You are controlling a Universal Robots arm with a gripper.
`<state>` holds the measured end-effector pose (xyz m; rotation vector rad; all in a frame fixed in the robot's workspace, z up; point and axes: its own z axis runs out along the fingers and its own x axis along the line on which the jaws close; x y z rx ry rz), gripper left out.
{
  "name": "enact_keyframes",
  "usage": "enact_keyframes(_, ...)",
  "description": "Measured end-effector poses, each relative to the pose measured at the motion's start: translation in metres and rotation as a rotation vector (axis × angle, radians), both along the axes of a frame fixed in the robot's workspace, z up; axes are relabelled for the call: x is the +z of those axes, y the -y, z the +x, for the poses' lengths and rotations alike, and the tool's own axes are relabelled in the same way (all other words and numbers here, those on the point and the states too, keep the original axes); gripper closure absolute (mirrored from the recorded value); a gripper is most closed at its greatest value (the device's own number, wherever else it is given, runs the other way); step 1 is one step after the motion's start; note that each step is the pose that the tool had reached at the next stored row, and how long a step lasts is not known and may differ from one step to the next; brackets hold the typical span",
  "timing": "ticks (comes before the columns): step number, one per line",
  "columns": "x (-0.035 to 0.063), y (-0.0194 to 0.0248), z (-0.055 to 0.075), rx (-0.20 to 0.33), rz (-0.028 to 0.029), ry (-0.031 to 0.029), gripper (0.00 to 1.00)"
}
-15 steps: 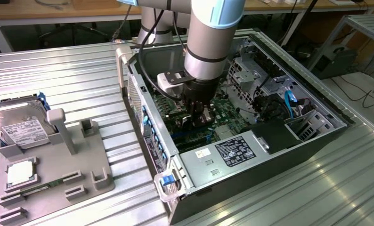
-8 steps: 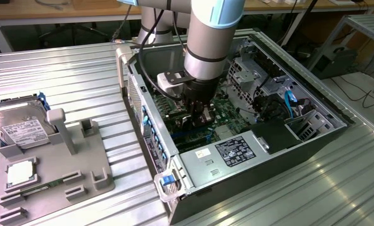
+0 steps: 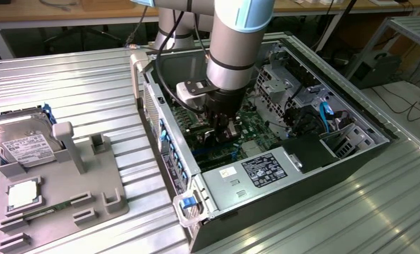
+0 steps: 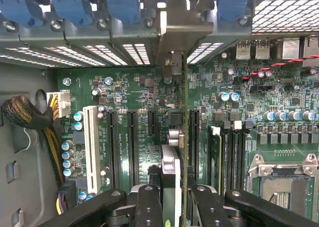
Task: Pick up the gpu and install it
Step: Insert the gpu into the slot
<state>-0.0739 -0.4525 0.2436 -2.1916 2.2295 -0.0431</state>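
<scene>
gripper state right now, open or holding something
Gripper: closed on the gpu, held edge-on over the motherboard inside the computer case.

Silver-grey tubular arm (image 3: pixel 233 50) with pale blue joint caps (image 3: pixel 256 13), ending in a black, screw-studded claw (image 3: pixel 221 137).

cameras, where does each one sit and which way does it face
Exterior view: off the arm, high up, looking down into the open computer case; the arm reaches in.
Wrist view: on the wrist, looking past the fingers at the motherboard; the fingers grip the gpu.
Both show the motherboard and the case's inside.
</scene>
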Motion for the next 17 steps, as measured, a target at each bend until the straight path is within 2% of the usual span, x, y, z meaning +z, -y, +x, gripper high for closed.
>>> enact_keyframes(17,-0.0031,0.0,0.0,0.0,0.0003,0.0002,0.72)
